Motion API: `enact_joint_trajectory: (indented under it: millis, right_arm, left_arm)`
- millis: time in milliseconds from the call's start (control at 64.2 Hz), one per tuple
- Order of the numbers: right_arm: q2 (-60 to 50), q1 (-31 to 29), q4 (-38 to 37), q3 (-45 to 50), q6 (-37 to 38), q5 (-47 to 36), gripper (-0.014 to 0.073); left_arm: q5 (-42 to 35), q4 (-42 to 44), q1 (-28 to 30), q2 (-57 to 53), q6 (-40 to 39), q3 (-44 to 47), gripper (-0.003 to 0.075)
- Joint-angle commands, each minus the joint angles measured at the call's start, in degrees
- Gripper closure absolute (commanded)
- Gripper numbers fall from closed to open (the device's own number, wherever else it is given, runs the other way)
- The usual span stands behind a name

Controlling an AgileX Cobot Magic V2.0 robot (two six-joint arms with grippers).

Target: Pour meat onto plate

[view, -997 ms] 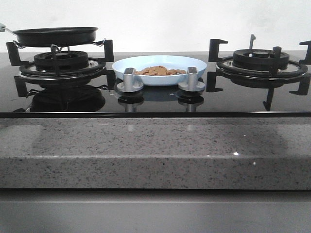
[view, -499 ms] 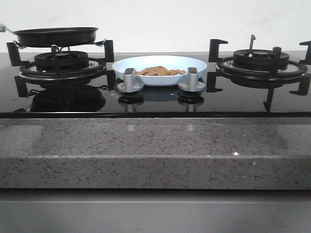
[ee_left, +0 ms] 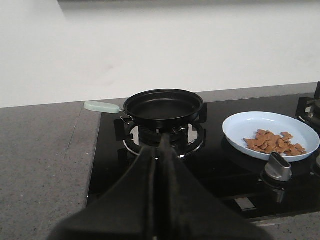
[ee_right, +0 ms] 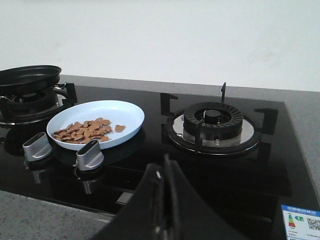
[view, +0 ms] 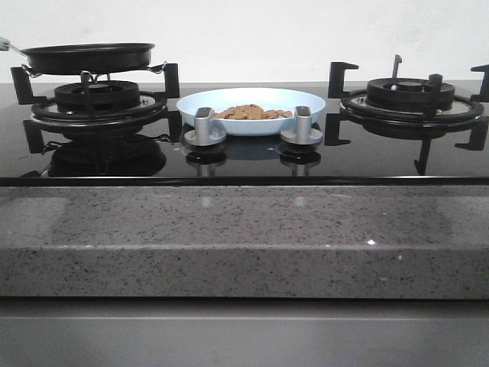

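Meat (ee_left: pixel 273 142) lies heaped inside the plate (ee_left: pixel 240 125), which sits on the glass hob (view: pixel 367 157) between the two burners, just behind the two control knobs (view: pixel 203 127). Frying pan (ee_left: pixel 164 107) rests level on the left burner grate (view: pixel 95 99), black interior showing no pieces. Left gripper (ee_left: pixel 159 165) hangs back near the hob's front edge, fingers pressed together, holding nothing; right gripper (ee_right: pixel 165 192) likewise closed and empty. Judgement: pouring step appears not yet done. Next move calls for keeping both arms clear of the pan handle (ee_left: pixel 101 106).
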Motion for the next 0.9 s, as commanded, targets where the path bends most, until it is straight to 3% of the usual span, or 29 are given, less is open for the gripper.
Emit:
enact_joint_trajectory:
  millis: [0,701,888]
  right_arm:
    - [0.4,-0.2,-0.4,-1.6,-0.6,-5.2,0.0662]
    - [0.4,-0.2,-0.4,-1.6,-0.6,-5.2,0.0662]
    - [0.4,-0.2,-0.4,-1.6,-0.6,-5.2,0.0662]
  left_arm:
    - [-4.9,-1.1,-0.5,0.7,-0.5,-1.4,0.0741]
    - [-5.1,2.1,-0.5,0.6,-0.9,-0.9,0.0741]
    - [-6.2,11.3,-0.4,-0.9,-11.3,1.6,0.0741]
